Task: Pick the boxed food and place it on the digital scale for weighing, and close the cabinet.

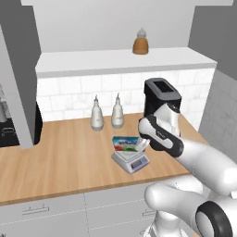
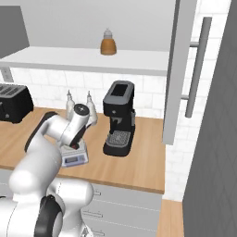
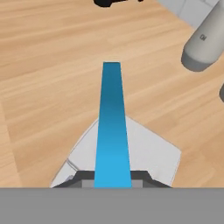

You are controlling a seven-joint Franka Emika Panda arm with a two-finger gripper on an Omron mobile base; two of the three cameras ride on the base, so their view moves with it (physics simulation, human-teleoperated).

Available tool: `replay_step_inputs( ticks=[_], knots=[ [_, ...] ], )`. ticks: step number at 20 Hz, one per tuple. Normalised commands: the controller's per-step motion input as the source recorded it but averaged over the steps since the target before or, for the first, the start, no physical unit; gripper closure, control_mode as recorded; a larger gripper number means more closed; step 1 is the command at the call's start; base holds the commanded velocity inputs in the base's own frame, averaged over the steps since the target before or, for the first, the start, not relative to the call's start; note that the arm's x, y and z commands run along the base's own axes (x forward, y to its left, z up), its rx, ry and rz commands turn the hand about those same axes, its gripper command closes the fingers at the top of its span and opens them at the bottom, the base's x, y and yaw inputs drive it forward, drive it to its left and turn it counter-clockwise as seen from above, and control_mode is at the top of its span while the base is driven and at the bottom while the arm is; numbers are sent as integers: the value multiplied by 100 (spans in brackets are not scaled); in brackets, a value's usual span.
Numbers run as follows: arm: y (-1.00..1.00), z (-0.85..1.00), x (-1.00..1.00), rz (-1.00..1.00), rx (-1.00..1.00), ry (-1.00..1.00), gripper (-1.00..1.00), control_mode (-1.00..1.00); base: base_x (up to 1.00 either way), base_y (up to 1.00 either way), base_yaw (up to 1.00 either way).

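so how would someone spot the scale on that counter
On the wooden counter, look in front of the black coffee machine and the two white bottles. The scale is the low light-grey slab with a small front display, with a blue box above it.

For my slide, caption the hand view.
Pincer shut on the blue boxed food, over the digital scale.

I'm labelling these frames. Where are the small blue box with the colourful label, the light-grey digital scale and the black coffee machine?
small blue box with the colourful label (image 1: 126, 144): left base view, on its printed top face.
light-grey digital scale (image 1: 136, 163): left base view, on its sloped front panel.
black coffee machine (image 2: 119, 118): right base view, on its front body.
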Motion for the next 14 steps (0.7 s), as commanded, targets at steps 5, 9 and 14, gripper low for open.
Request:
replay_step_inputs(
  ticks=[5, 9, 14],
  knots=[
    [0, -15, 1, 0, 0, 0, 100, -100, 0, 0, 0],
    [0, 0, 0, 0, 0, 0, 100, -100, 0, 0, 0],
    [0, 0, 0, 0, 0, 0, -100, -100, 0, 0, 0]
  ],
)
